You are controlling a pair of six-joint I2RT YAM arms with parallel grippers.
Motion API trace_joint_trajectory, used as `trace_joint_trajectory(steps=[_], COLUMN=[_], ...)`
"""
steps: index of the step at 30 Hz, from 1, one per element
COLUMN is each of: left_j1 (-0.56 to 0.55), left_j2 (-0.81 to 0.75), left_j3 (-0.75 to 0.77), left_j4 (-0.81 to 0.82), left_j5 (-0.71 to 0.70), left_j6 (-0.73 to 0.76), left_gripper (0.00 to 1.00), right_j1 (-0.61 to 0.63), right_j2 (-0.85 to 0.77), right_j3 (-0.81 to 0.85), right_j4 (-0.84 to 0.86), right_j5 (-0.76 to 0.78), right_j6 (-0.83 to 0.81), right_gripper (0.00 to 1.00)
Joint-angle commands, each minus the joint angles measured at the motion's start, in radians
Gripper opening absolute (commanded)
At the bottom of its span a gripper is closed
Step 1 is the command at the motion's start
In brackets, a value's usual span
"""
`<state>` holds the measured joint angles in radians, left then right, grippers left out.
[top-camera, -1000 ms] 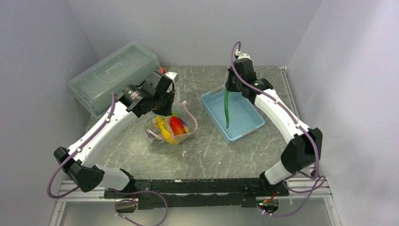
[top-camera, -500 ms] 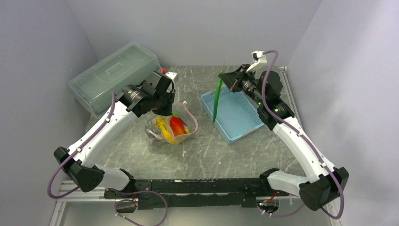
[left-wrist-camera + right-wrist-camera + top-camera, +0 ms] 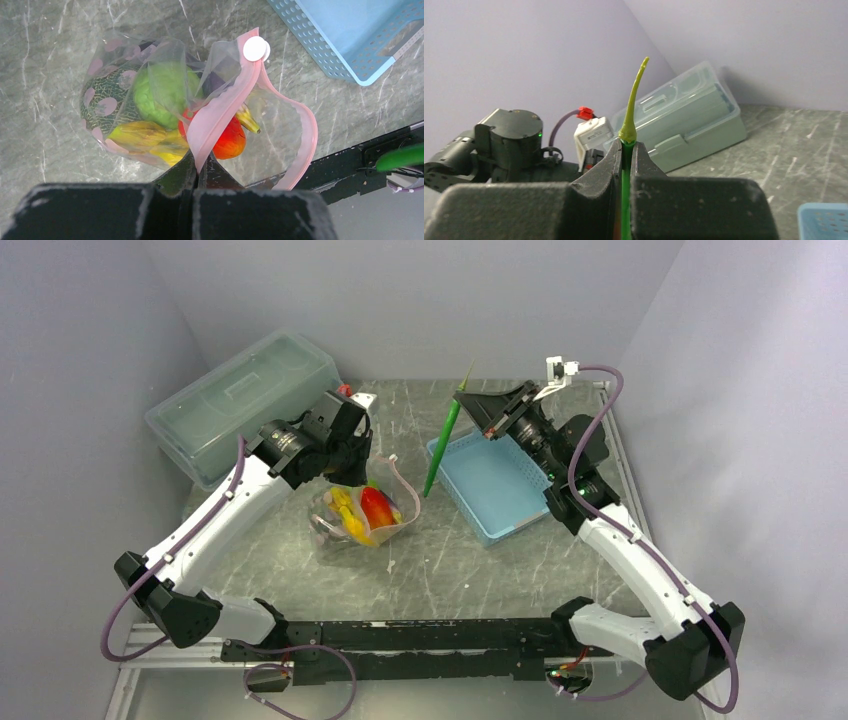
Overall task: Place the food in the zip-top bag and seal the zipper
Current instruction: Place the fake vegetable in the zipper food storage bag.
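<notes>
The bag [image 3: 358, 515] lies on the table [image 3: 450, 565], just in front of the left gripper [image 3: 352, 468], left of the basket [image 3: 505, 485] and near the clear lidded box [image 3: 240, 400]. Its mouth gapes. In the left wrist view one side of the pink zipper [image 3: 220, 112] runs straight down into the left gripper [image 3: 196, 169], whose jaws are pressed together on that strip, while the other side bows out in a wide loop to the right. A white slider [image 3: 255, 48] sits at the far end where the two sides meet. Food is already inside: a green lump [image 3: 160, 95], a dark netted-green piece [image 3: 107, 92] beside it, yellow bananas [image 3: 142, 137] below them, and a red-orange piece [image 3: 231, 142] under the pinched strip. The right gripper [image 3: 465, 400] is raised above the far left corner of the basket, tilted toward the bag. Its jaws pinch a long thin green pepper [image 3: 442, 445] close to its stem end. In the right wrist view the pale stem of the pepper [image 3: 631, 112] curves up out of the closed right gripper [image 3: 625, 150], with the box [image 3: 689, 125] behind it. From above, the pepper slants down and to the left, and its lower tip shows between the basket's left edge and the bag, clear of both.
</notes>
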<state>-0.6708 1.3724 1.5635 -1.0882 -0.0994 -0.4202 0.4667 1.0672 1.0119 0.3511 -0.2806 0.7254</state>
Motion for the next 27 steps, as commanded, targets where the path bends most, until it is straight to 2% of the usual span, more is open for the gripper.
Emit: trace_joint_trajectory(steps=[1,8,17,27], left_j1=[0.005,0.005,0.007,0.016], left_j2=[0.004,0.005,0.006,0.016], left_j3=[0.035,0.043,0.066,0.090], left_j4=[0.034,0.040,0.033,0.022], left_j5=[0.010,0.015,-0.001,-0.012], left_j6=[-0.030,-0.050,-0.085,-0.120], left_gripper=[0.00,0.00,0.00,0.00], right_j1=[0.054,0.158,0.252,0.396], right_j2=[-0.020,-0.027,0.009,0.065], right_j3=[-0.013,-0.081,-0.090,-0.086], right_j4=[0.142,0.257,0.277,0.271], right_j5=[0.065,0.216,0.353,0.575], right_j6=[0.055,0.043,0.008,-0.133], right_gripper=[0.00,0.00,0.00,0.00])
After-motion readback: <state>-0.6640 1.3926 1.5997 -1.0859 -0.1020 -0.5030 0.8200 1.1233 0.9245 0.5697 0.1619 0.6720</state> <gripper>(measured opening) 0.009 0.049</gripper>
